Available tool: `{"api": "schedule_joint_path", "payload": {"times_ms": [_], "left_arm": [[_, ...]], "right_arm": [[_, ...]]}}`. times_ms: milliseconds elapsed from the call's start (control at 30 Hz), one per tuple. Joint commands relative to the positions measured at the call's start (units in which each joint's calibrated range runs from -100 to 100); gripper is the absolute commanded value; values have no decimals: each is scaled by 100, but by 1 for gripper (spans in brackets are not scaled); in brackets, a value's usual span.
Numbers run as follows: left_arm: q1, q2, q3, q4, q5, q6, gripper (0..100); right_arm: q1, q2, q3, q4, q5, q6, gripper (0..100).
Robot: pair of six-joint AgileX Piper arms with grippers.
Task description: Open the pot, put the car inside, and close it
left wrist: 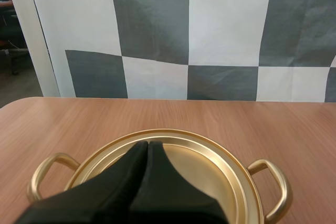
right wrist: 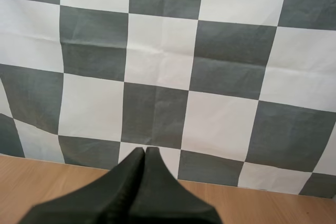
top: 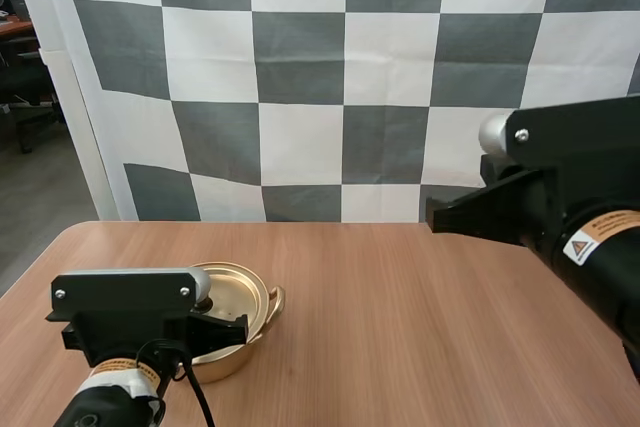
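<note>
A golden pot stands on the left part of the wooden table, close to the near edge. It is polished metal, round and low, with a looped handle on each side. The right handle shows plainly in the high view, and the left wrist view shows both loops. Its lid lies flat on top, a smooth disc with a stepped rim, and its middle is hidden behind the fingers.

My left arm reaches low over the table from the near left, and its black body covers the pot's near side in the high view. The left gripper hangs just above the lid, pointing across it toward the far side. Its two fingers are pressed together into one dark wedge with nothing between the tips. I cannot tell whether the tips touch the lid.

The lid covers the pot, so its inside is hidden.

My right arm is at the right, raised well above the table and well apart from the pot. The right gripper points out over the table's far edge. Its fingers are also closed flat against each other and pinch nothing.
</note>
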Motion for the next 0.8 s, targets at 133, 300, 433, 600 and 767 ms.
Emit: {"api": "schedule_joint_path", "payload": {"times_ms": [133, 300, 433, 600, 767], "left_arm": [[2, 0, 0, 13, -99, -2, 0], [2, 0, 0, 13, -154, -2, 0], [2, 0, 0, 13, -180, -2, 0], [2, 0, 0, 13, -180, -2, 0], [2, 0, 0, 13, -180, -2, 0]], "right_arm": [[-39, -660, 1592, 9, -1361, 0, 0], [-132, -928, 1661, 9, -1656, 0, 0], [-202, -928, 1688, 9, -1714, 0, 0], [-293, -928, 1987, 9, -1692, 0, 0], [-293, -928, 2749, 9, -2633, 0, 0]]}}
